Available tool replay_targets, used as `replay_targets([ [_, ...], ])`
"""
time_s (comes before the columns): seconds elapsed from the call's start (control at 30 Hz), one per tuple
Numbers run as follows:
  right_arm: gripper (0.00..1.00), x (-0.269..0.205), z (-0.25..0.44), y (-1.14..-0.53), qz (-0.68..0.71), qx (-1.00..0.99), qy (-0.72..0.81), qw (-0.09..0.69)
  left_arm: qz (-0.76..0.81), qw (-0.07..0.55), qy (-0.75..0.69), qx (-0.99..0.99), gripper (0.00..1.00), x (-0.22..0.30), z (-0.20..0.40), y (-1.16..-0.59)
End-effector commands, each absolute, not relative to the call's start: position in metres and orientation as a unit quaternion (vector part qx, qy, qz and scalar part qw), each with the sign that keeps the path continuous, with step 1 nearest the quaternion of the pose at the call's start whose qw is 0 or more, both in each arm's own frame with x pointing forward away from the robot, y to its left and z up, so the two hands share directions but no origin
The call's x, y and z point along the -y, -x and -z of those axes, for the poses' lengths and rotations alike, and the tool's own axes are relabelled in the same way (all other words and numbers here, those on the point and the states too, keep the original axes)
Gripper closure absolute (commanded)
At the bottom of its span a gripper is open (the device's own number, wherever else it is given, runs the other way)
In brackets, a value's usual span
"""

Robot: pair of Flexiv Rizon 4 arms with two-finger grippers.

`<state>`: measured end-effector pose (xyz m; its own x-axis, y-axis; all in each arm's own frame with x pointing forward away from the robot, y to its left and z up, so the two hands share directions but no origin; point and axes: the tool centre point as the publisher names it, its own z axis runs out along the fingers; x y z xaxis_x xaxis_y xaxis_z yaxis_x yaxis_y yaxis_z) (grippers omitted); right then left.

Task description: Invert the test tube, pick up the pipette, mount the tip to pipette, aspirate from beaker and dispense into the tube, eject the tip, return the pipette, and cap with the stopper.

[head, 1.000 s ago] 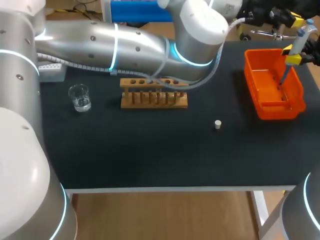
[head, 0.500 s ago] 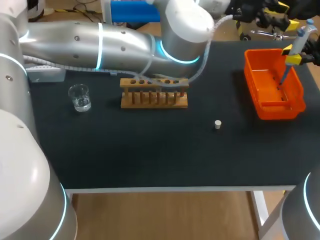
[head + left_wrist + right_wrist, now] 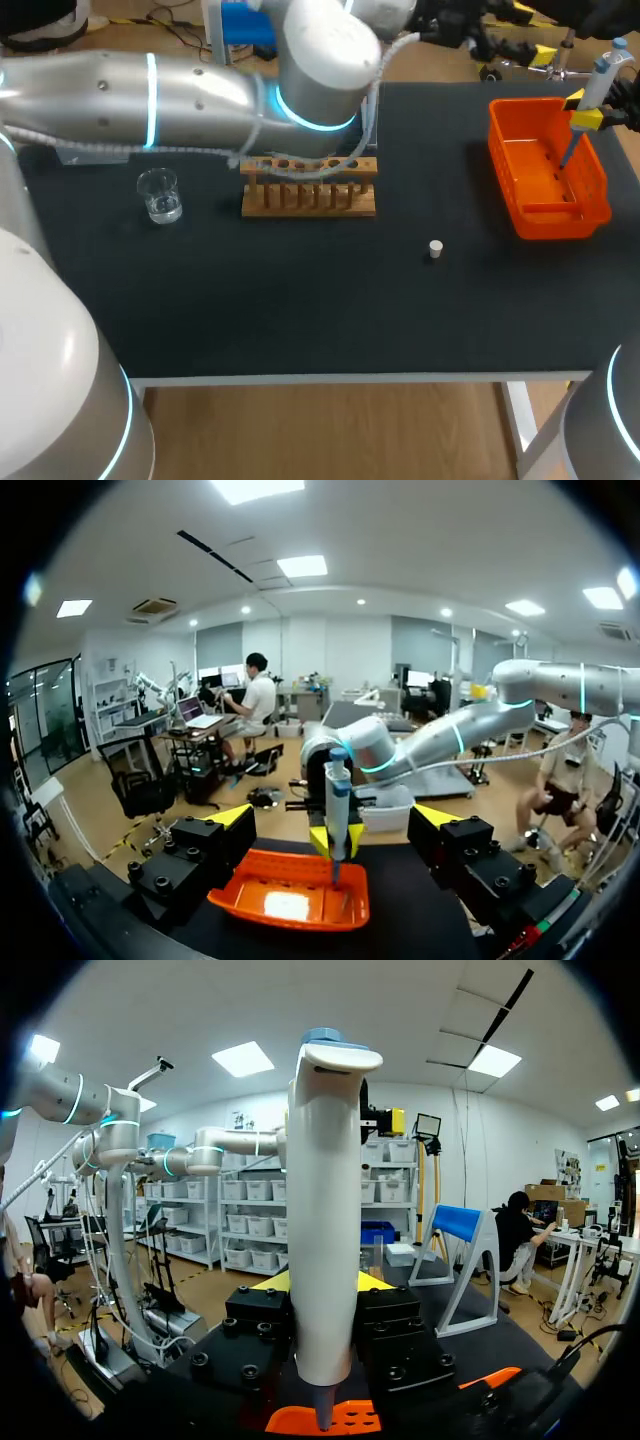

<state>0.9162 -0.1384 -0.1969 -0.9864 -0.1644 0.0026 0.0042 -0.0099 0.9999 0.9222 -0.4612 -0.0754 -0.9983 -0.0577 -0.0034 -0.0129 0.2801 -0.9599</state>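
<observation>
Both wrist views show the pipette; head view alone shows the stopper

Orange bin, black table, white pipette

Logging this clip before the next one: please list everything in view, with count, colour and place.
beaker: 1, clear, table's left part.
rack: 1, wooden, middle back, partly under left arm.
stopper: 1, white, right of middle.
tray: 1, orange, table's right end.
pipette: 1, white, blue top, upright over tray.
table: 1, black.
left tool: 1, yellow-tipped, open, facing tray and pipette.
right tool: 1, yellow-tipped, shut on pipette.
</observation>
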Motion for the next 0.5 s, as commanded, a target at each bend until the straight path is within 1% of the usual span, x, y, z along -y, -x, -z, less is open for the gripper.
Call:
replay_targets([
  [0.03, 1.00, 0.140, 0.196, -0.917, 0.707, 0.702, -0.058, 0.061, 0.610, 0.018, 0.015, -0.792, 0.00, 0.431, 0.079, -0.906],
  [0.1, 1.00, 0.140, 0.196, -0.917, 0.707, 0.702, -0.058, 0.061, 0.614, 0.006, 0.017, -0.789, 0.00, 0.422, 0.084, -0.901],
  [0.5, 1.00, 0.140, 0.196, -0.917, 0.707, 0.702, -0.058, 0.061, 0.629, 0.039, 0.046, -0.775, 0.00, 0.369, 0.107, -0.871],
])
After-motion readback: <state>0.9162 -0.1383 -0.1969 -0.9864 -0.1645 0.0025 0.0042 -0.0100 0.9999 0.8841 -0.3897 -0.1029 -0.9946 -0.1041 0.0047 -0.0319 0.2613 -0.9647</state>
